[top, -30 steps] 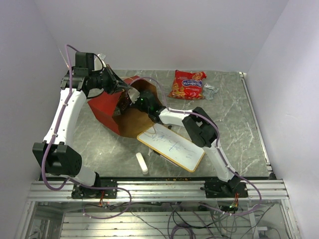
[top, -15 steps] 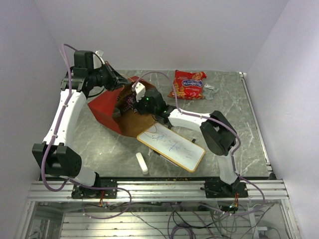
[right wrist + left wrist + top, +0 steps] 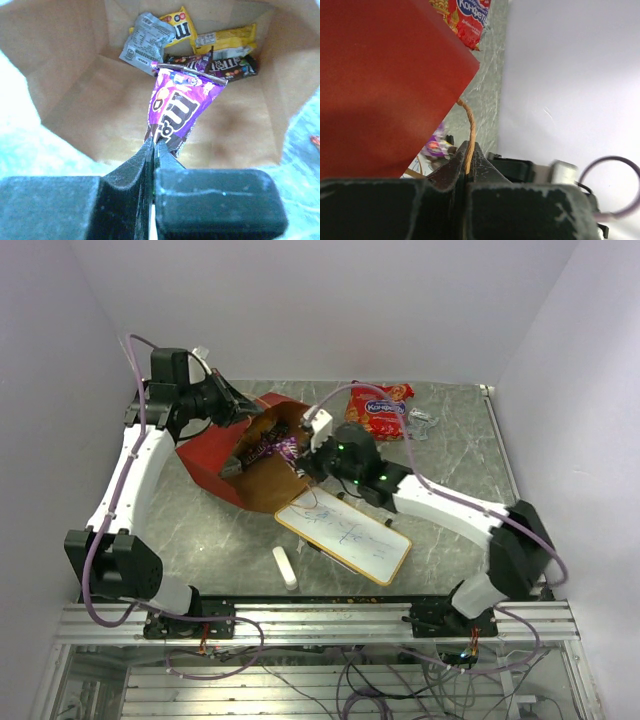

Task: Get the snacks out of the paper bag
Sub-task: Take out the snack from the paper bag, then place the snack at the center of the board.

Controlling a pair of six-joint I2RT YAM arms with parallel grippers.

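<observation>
Drawn back rightward out of the tall red paper bag (image 3: 205, 455), the right gripper (image 3: 151, 145) pinched one end of a small purple candy pack (image 3: 182, 107) at the mouth, long axis pointing inward. A white wood-edged whiteboard (image 3: 345, 535) lay just before that mouth on the grey desk (image 3: 460, 475). Deep inside sat yellow packs (image 3: 225, 37) and a silvery wrapper (image 3: 147, 45). The left gripper (image 3: 468, 150) was clamped on the twine handle (image 3: 470, 120). A large red-orange crinkly packet (image 3: 378, 410) lay beyond.

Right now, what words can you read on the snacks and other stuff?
"Конфеты": white letters on a blue label on the red-orange bag.
"m&m": big letters on the purple pack.
Too small or blurred to read: the yellow packs, the silvery wrapper, the whiteboard scribbles.
</observation>
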